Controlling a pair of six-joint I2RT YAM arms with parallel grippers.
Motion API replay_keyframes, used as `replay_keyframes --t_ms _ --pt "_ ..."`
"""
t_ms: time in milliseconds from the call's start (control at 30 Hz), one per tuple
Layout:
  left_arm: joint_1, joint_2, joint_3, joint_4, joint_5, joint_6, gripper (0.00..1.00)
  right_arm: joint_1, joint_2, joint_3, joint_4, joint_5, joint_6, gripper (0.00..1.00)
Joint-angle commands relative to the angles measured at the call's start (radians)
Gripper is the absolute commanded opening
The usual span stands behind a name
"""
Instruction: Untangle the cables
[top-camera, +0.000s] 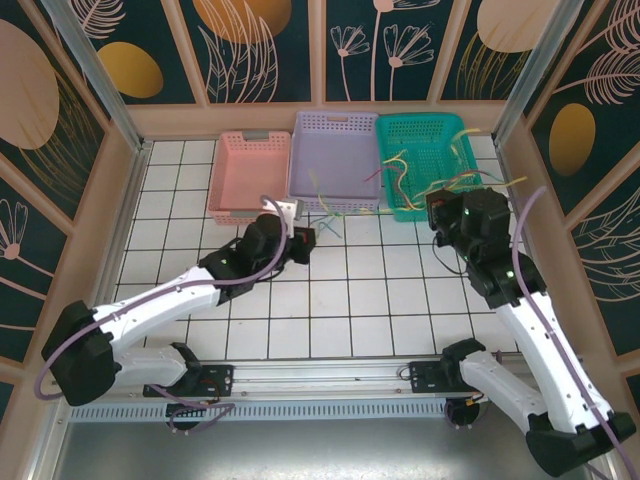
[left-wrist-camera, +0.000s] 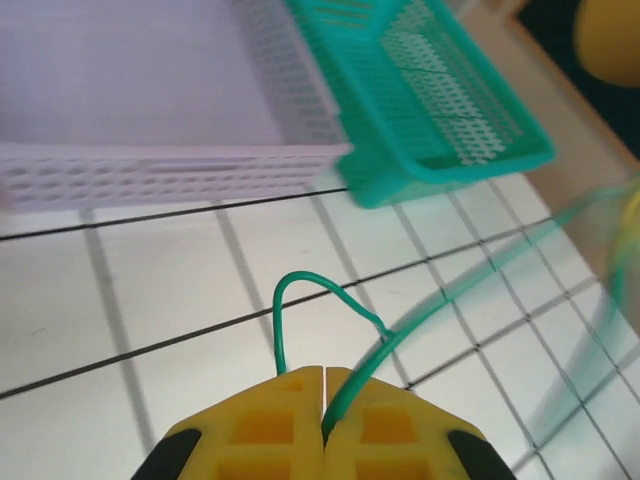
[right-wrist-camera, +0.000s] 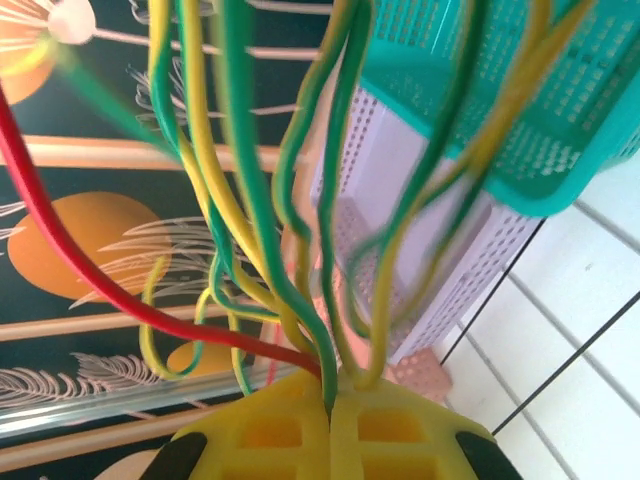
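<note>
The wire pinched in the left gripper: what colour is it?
Green wire, clearest in left wrist view.

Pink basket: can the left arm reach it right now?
Probably yes. The pink basket sits close beside the left gripper, and I can see nothing between them. But that gripper is shut on a green cable, which would likely drag along.

Overhead camera looks down from the near edge onto the tiled surface (top-camera: 330, 300); both wrist cameras, close in, share the lilac basket (left-wrist-camera: 150, 175) and teal basket (left-wrist-camera: 440, 90).
</note>
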Motion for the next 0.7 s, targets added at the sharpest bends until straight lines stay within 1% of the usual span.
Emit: replay_keyframes --t_ms 0,100,167,300,367,433,500,567,667 --pt "0.079 -0.065 -0.034 -0.248 -0.134 -0.075 0.0 -0.045 -0.06 0.015 -0.038 0.138 -0.091 0.0" --pt "0.109 -0.085 -0.024 -0.327 -0.159 -0.076 0.0 -0.047 -0.088 -0.005 -0.069 0.16 -0.114 0.0" --pt "0.115 -0.092 -0.014 -0.36 -0.172 -0.07 0.0 -0.046 -0.102 -0.019 -0.069 0.167 -0.123 0.0" --pt "0.118 -0.112 0.026 -0.397 -0.187 -0.076 0.0 -0.047 -0.093 -0.06 -0.062 0.105 -0.128 0.0" --pt "0.125 -0.092 0.084 -0.484 -0.246 -0.076 0.0 -0.042 -0.108 -0.104 -0.073 0.088 -0.112 0.0" --pt "0.144 -0.068 0.129 -0.554 -0.285 -0.062 0.0 -0.043 -0.152 -0.142 -0.087 0.124 -0.104 0.0" --pt "0.157 -0.055 0.138 -0.598 -0.318 -0.042 0.0 -0.046 -0.193 -0.162 -0.077 0.163 -0.126 0.0" --pt "0.159 -0.037 0.182 -0.636 -0.343 -0.028 0.0 -0.048 -0.188 -0.152 -0.086 0.176 -0.163 0.0" --pt "0.159 -0.018 0.205 -0.677 -0.369 -0.02 0.0 -0.048 -0.156 -0.143 -0.077 0.152 -0.205 0.0"
